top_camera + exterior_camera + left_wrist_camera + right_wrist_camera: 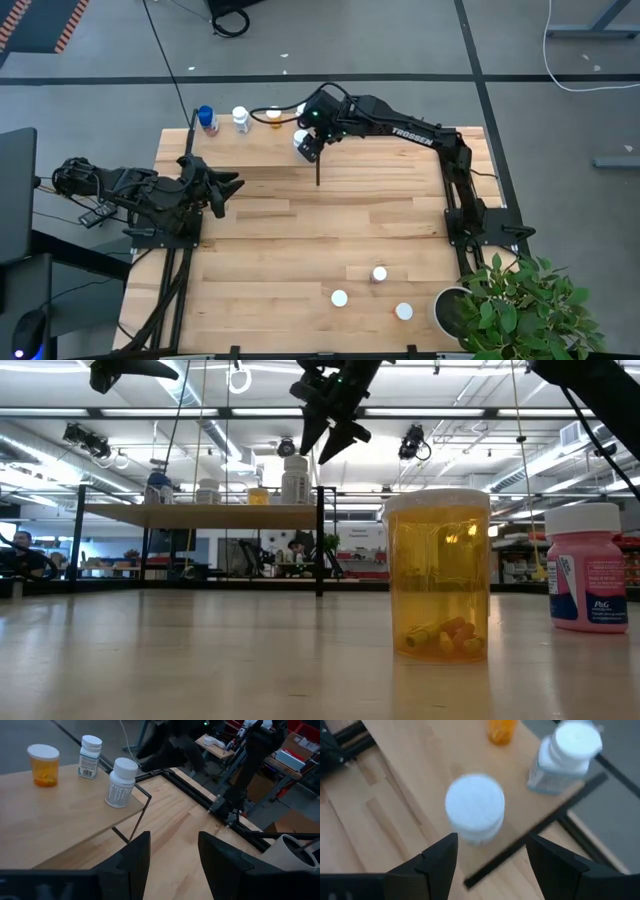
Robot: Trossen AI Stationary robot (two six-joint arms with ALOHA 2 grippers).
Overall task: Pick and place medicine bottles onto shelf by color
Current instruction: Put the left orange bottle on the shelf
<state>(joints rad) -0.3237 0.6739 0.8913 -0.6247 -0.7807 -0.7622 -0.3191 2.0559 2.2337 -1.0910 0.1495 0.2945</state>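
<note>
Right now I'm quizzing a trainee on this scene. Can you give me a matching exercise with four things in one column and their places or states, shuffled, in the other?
Things:
1. blue-capped bottle
2. pink bottle
3. right gripper
4. left gripper

Places or states:
A. standing on the tabletop, off the shelf
B. open, above a white-capped bottle on the shelf
C. on the shelf, at its left end in the high view
D. open and empty, facing the shelf from the table's left side

Pairs: 1-C, 2-A, 3-B, 4-D
</note>
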